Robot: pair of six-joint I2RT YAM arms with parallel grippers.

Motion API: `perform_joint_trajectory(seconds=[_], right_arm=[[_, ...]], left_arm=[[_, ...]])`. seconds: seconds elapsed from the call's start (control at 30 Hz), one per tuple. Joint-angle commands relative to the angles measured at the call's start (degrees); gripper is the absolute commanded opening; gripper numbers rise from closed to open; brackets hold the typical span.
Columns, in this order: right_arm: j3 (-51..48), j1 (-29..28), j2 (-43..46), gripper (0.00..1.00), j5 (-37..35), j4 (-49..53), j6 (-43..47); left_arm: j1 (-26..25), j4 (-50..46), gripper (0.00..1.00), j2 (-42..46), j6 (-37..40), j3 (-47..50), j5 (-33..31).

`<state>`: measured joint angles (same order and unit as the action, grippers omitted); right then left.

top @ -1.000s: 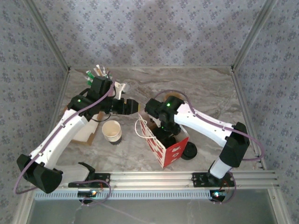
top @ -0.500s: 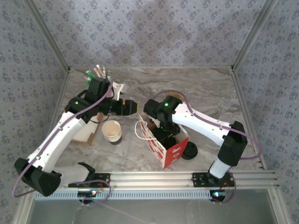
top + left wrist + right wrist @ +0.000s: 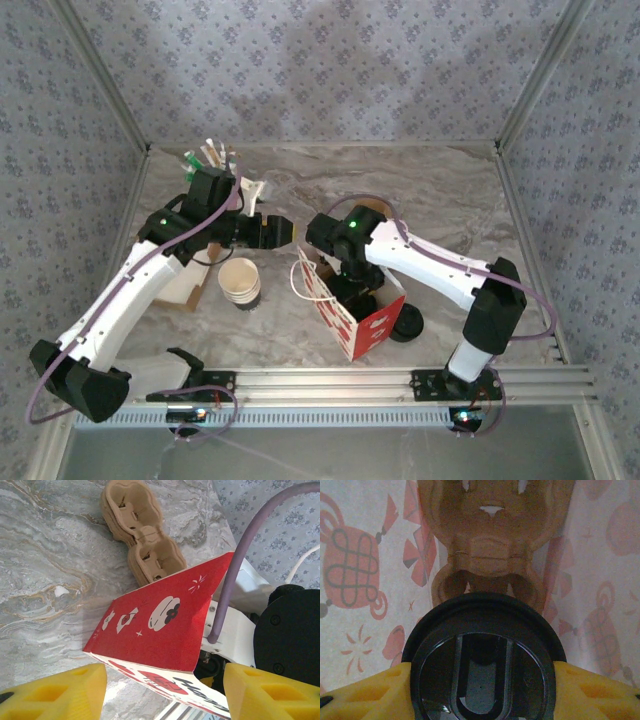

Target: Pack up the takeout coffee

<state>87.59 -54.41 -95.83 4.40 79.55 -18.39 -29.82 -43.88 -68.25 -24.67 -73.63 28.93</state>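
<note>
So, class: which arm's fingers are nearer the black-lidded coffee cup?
Right. The right fingers grip the coffee cup by its lid inside the red-and-white bag; the left fingers are outside, beside its edge.

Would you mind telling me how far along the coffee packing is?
Done: a carrier tray lies inside the paper bag. In hand: the right gripper holds the takeout coffee by its lid inside the bag, over the tray. Remaining: seat it, release, withdraw. The left gripper is open beside the bag.
</note>
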Motion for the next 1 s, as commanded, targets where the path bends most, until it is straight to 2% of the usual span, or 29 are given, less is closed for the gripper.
perform_joint_trajectory(seconds=[0.0, 0.97], right_arm=[[-0.8, 0.2, -0.4, 0.61, 1.0, 0.1, -0.1], [-3.4, 1.2, 0.8, 0.61, 0.6, -3.8, 0.7]], left_arm=[[0.3, -0.3, 0.63, 1.0, 0.2, 0.1, -0.1], [0.3, -0.5, 0.63, 1.4, 0.1, 0.3, -0.4]])
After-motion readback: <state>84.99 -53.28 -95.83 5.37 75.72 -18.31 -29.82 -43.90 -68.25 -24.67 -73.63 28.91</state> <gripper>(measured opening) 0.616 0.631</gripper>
